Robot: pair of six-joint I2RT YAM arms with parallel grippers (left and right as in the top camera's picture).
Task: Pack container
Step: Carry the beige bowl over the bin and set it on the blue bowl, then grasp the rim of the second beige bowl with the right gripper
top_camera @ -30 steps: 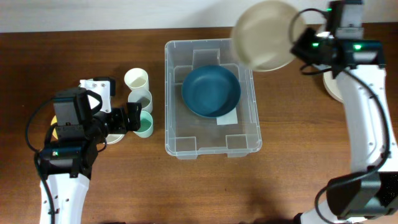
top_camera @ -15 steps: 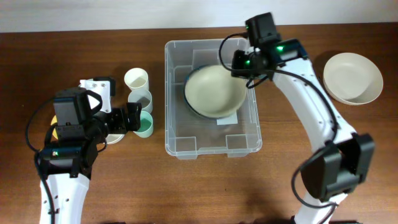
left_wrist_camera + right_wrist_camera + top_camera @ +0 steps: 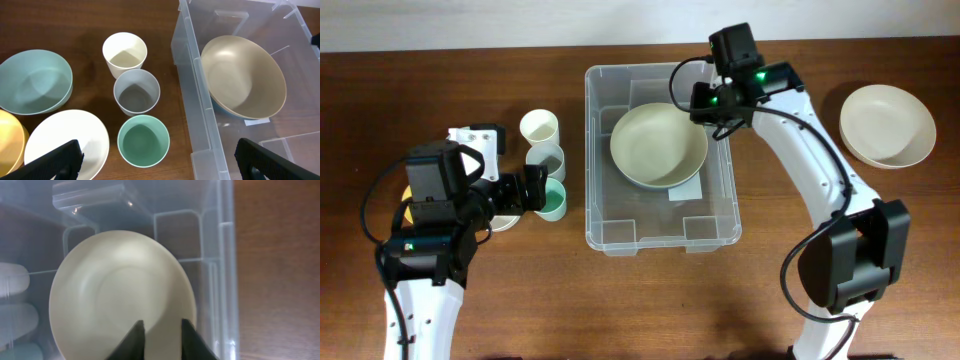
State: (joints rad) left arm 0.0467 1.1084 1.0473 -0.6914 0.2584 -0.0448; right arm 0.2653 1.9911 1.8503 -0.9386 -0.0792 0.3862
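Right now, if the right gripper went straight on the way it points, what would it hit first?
The beige bowl. The right gripper points down at the bowl's inner surface, and the bowl sits inside the container. Nothing shows between the fingertips and the bowl, but depth is unclear, so they may already touch.

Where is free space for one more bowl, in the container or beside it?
Inside the container, bare floor lies between the beige bowl and the near wall. The wood in front of it is bare. Cups crowd its left side.
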